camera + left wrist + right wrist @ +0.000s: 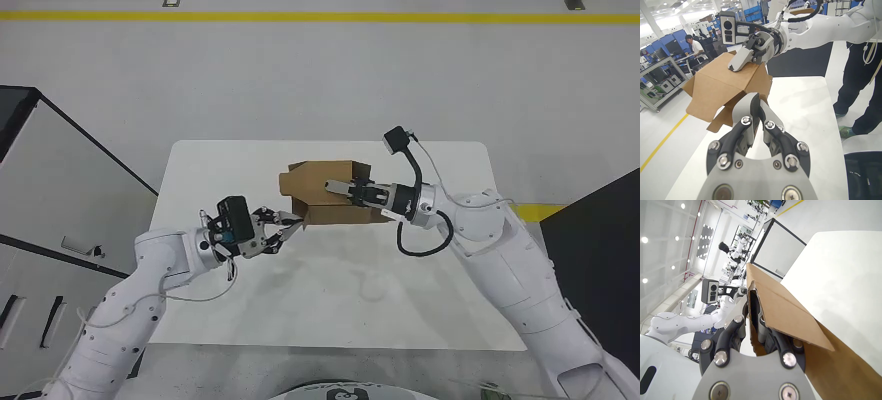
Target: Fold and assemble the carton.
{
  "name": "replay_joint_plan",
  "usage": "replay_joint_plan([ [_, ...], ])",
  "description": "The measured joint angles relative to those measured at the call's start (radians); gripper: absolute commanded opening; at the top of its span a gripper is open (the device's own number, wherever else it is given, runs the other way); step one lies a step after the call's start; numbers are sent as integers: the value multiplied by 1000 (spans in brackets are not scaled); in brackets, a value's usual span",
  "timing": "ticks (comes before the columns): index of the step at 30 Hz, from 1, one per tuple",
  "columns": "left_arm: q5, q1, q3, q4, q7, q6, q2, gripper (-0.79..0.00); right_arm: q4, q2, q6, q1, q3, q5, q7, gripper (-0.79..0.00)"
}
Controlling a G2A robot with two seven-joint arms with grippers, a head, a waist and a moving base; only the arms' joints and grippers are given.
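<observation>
Two contacts on the carton (310, 178) near the worktop's (400, 290) far edge: my right end effector (330, 187) grasps its top panel (719, 75); my left end effector (755, 96) is clenched at a flap (696, 108). Body open; flaps unfolded.

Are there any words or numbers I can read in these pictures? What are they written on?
No text here can be read.
carton: plain brown cardboard, no print on the sides that show.
table: bare white, no print.
blue wall panel far behind: a pale mark, too small and blurred to read.
</observation>
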Motion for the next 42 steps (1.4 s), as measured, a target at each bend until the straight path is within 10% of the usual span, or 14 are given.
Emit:
replay_joint_plan([
  [42,-8,-2,-46,41,-1,52,4,-785,39,5,-40,-18,56,150,156,-785],
])
